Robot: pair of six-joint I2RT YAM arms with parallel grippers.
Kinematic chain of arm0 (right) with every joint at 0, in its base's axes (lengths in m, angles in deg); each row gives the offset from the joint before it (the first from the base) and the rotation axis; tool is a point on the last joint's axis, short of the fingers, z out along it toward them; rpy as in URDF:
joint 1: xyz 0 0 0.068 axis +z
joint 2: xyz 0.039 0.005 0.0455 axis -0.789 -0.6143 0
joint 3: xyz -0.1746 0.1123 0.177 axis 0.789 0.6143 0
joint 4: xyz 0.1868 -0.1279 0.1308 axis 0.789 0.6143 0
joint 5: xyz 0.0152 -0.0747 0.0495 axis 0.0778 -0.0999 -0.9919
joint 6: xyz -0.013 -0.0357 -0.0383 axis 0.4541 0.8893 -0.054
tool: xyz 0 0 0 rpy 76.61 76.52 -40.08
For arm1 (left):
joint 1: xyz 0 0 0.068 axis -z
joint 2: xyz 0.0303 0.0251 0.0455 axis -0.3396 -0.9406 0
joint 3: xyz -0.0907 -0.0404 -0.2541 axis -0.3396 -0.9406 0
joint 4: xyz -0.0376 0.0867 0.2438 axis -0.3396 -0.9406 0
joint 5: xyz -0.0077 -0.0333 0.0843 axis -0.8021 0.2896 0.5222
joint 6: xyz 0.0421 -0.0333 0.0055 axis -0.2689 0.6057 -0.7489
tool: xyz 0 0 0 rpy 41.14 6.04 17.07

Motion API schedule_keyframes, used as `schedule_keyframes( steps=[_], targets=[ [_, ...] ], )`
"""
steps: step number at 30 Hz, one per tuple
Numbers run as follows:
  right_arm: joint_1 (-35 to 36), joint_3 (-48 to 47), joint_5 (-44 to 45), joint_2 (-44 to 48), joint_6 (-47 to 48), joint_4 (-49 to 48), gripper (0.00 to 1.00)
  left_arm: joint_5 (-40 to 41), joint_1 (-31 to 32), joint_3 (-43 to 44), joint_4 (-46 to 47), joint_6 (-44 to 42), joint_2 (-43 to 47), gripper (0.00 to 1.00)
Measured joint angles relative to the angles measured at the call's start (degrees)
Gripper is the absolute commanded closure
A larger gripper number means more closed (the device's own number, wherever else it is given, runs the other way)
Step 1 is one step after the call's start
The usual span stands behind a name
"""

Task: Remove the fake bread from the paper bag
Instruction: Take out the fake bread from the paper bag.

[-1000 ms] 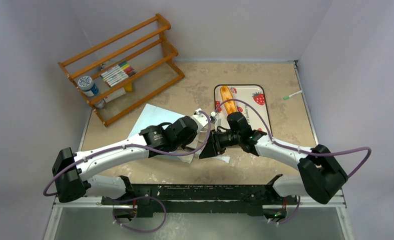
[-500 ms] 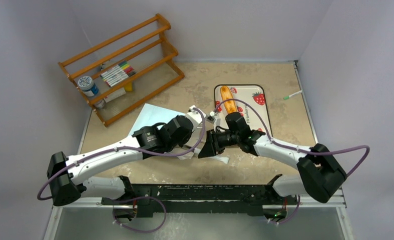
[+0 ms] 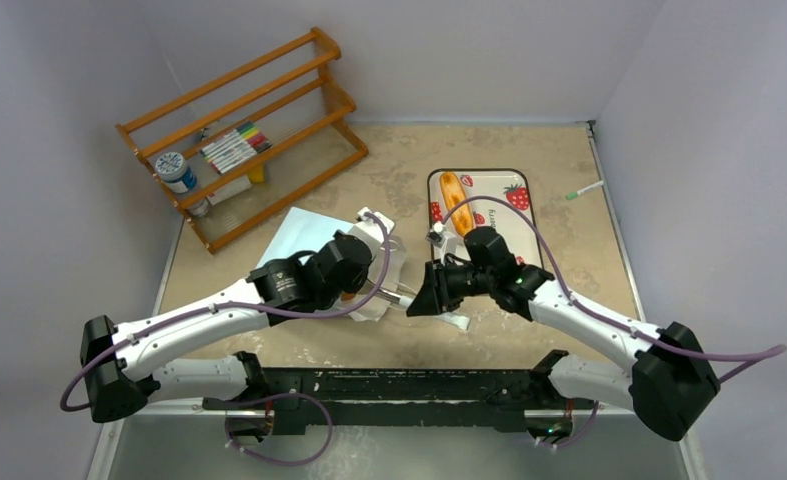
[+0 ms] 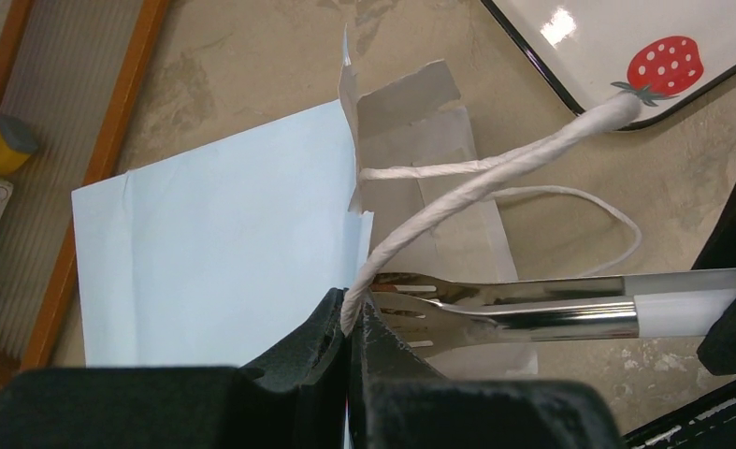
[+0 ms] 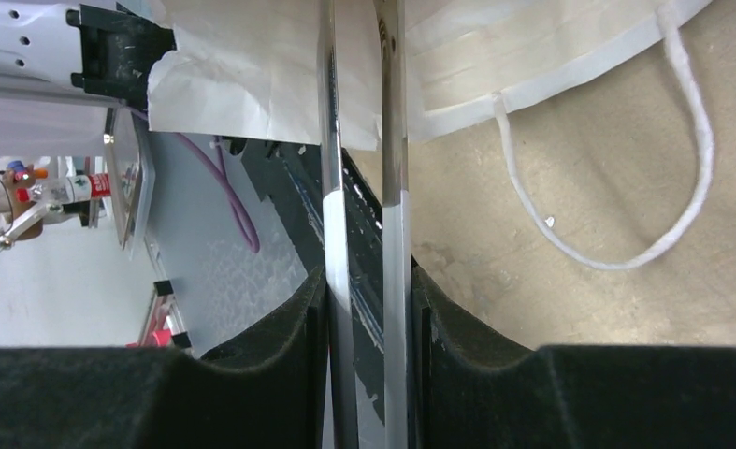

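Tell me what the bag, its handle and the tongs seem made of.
Bag: matte pale blue paper, judging by its creases and ragged white rim. Handle: twisted white cord, probably paper or cotton. Tongs: mirror-shiny metal, likely steel, with a white section, maybe plastic.

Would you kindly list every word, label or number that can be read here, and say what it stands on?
"berry": on the tray, by its near left corner; any letters before it cannot be made out.
Jar label: too small to read.
Markers: print too small to read.
Paper bag: no print shows.
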Motion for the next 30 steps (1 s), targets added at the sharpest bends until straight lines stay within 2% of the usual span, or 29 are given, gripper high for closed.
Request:
schedule_keyframes(
  steps=[14, 17, 22, 24, 30],
  targets=[
    [0.0, 0.02, 3.5, 6.99, -1.88, 6.47, 1.0, 2.19, 0.0, -1.11, 0.0, 2.49, 3.5, 1.0],
    [0.0, -0.22, 5.64, 7.17, -1.92, 8.9, 0.88, 2.45, 0.0, -1.11, -0.07, 2.49, 3.54, 1.0],
    [-0.02, -0.68, 7.87, 7.85, -2.49, 13.38, 0.81, 2.49, 0.0, -1.11, -0.35, 2.47, 3.54, 1.0],
    [0.0, -0.48, 7.85, 8.81, -3.48, 13.57, 0.75, 2.49, 0.0, -1.11, -0.35, 2.45, 3.54, 1.0],
    [-0.04, -0.37, 7.39, 10.1, -6.25, 13.51, 0.66, 2.49, 0.0, -2.03, -0.26, 2.43, 3.82, 1.0]
  ],
)
